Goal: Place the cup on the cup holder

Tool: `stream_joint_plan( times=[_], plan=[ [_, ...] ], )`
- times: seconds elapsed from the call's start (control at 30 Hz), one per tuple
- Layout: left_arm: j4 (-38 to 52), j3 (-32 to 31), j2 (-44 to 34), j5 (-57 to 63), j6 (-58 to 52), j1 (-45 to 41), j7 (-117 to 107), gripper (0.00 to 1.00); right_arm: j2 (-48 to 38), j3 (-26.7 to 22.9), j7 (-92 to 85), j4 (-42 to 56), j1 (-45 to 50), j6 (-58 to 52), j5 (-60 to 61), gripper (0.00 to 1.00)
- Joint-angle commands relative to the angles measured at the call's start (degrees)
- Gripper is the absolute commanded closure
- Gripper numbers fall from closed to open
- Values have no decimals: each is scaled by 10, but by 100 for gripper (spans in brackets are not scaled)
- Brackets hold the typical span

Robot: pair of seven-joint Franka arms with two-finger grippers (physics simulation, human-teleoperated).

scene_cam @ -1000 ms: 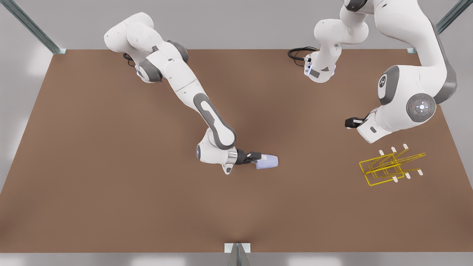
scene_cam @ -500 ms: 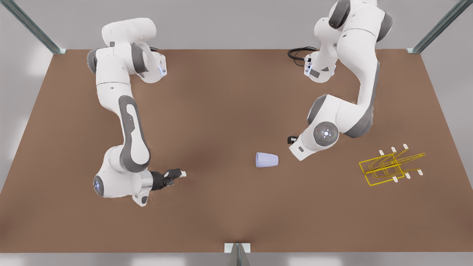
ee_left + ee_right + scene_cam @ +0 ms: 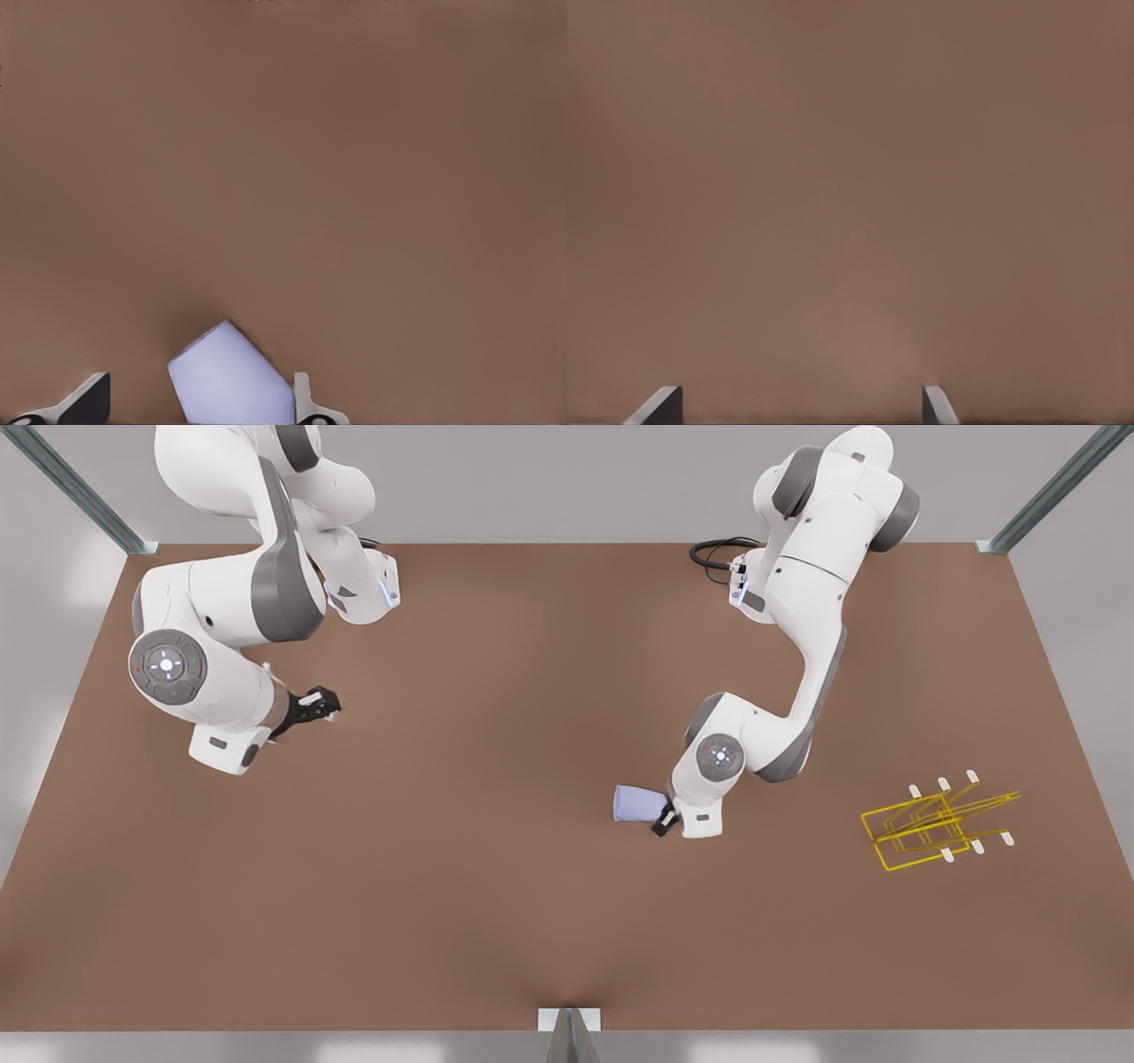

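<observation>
1. Two end effectors, both black-fingered on white Franka arms. The left end effector [image 3: 663, 820] sits at the cup, at mid-table on the front view's right; its fingers [image 3: 89, 400] stand apart, one on each side of the cup, and contact with the cup cannot be told.
2. Cup [image 3: 636, 804]: small lavender-blue tumbler, matte, tapered, no handle. It lies on its side on the table, narrow end toward the left end effector, wide end toward the front view's left. In the left wrist view the cup [image 3: 230, 376] lies between the two fingertips.
3. Right end effector [image 3: 321, 705]: near the front view's left edge of the table, well apart from the cup. Its fingers [image 3: 660, 405] are spread, with bare table between them; this arm waits.
4. Cup holder [image 3: 939, 819]: thin yellow wire rack of rectangular loops, slanted prongs with white tips, standing on the table at the front view's right, well apart from the cup.
5. Table [image 3: 496, 921]: flat, matte brown surface.
</observation>
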Motion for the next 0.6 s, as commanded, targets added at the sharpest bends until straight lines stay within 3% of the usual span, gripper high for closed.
stream_joint_plan(
  times=[0.0, 0.1, 0.2, 0.57],
  plan=[
    [-7, -1, 2, 2, 102, 10, -583, 0, 1, -3, 111, 6, -2, -21, -13, 0],
    [-55, -1, -1, 1, 103, 6, -366, 0, -3, 1, 144, -1, -16, -20, -10, 0],
    [-77, -1, -1, 1, 98, 12, -294, 0, -11, 20, 145, -16, -35, -16, -11, 0],
    [-147, 2, -44, 1, 75, 9, -205, 0, -16, 28, 144, -28, -37, -16, -12, 0]
  ],
)
